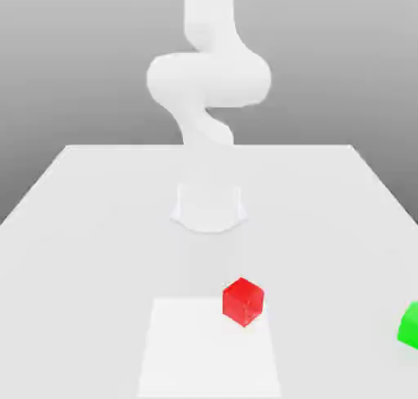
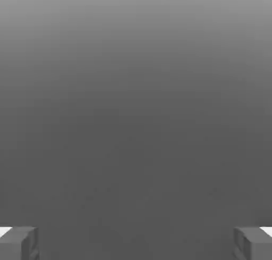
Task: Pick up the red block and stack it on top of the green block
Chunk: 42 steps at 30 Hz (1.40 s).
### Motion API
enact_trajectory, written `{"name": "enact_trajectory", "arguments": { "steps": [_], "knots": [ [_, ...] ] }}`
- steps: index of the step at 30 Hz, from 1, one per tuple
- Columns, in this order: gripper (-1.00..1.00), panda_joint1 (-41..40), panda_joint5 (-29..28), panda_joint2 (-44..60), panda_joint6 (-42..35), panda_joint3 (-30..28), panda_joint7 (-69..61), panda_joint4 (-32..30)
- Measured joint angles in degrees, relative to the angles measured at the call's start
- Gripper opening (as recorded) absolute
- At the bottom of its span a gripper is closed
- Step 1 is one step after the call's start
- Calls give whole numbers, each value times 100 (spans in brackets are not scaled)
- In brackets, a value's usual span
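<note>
Released and spread wide, the gripper (image 2: 136, 243) stands nearest the camera in the hand view, its two dark fingers well apart along the picture's edge, with shaded grey backdrop (image 2: 136, 120) beyond them.

In the exterior view, the red block (image 1: 243, 302) sits at the far corner, on the exterior view's right, of a white rectangular patch (image 1: 204, 352) on the pale table (image 1: 90, 267). One of the block's upright edges is turned toward the camera, and its top face shows.

Well apart from it, toward the exterior view's right, lies the green block (image 1: 411, 327), partly cut off by the picture's edge.

Farther back, behind the red block, the white base (image 1: 209, 210) of the Panda arm (image 1: 209, 79) stands on the table. Above it the arm bends through rounded joints and runs out past the exterior view's top edge, against a grey background.
</note>
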Motion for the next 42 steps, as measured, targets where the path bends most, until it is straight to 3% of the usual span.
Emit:
{"name": "enact_trajectory", "arguments": {
  "steps": [17, 24, 25, 32, 39, 42],
  "knots": [
    [0, 1190, -73, 3459, 2543, -428, -3133, -2915],
    [0, 1055, 319, 5166, 3940, -114, -3654, -2910],
    [-100, 1019, 346, 5292, 4048, -72, -3675, -2893],
    [-100, 1009, 330, 5282, 4032, -64, -3661, -2895],
    [-100, 1005, 18, 3964, 2903, -152, -3438, -3082],
    [-100, 1339, -21, 3940, 2516, 24, -3196, -2720]
  ]
}}
